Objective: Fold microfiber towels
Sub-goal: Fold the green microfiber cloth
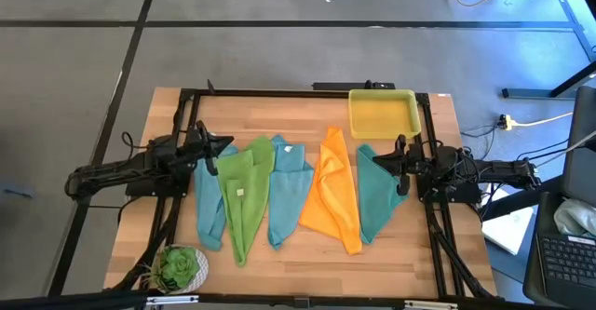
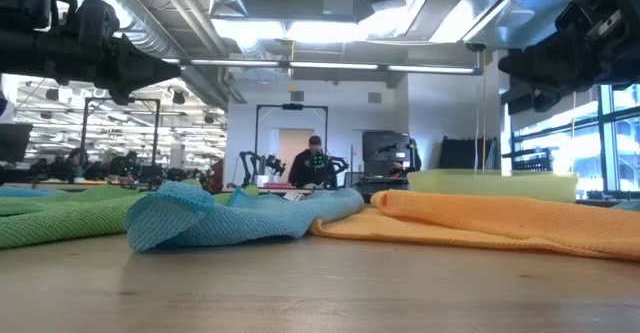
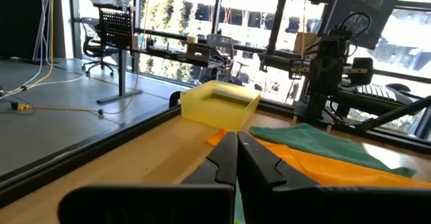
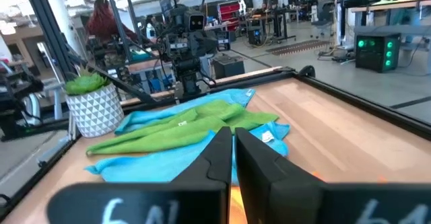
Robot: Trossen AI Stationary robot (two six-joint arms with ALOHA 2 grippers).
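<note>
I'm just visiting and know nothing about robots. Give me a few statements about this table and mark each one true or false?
1. The orange towel lies between a light blue towel and the teal towel. True.
2. The yellow tray holds a folded towel. False: nothing shows in it.
3. The left gripper and the right gripper are both shut and hold nothing. True.
4. The lime green towel is folded into a neat square. False: it lies loosely bunched lengthwise.
5. A potted plant stands at a table corner. True.
</note>
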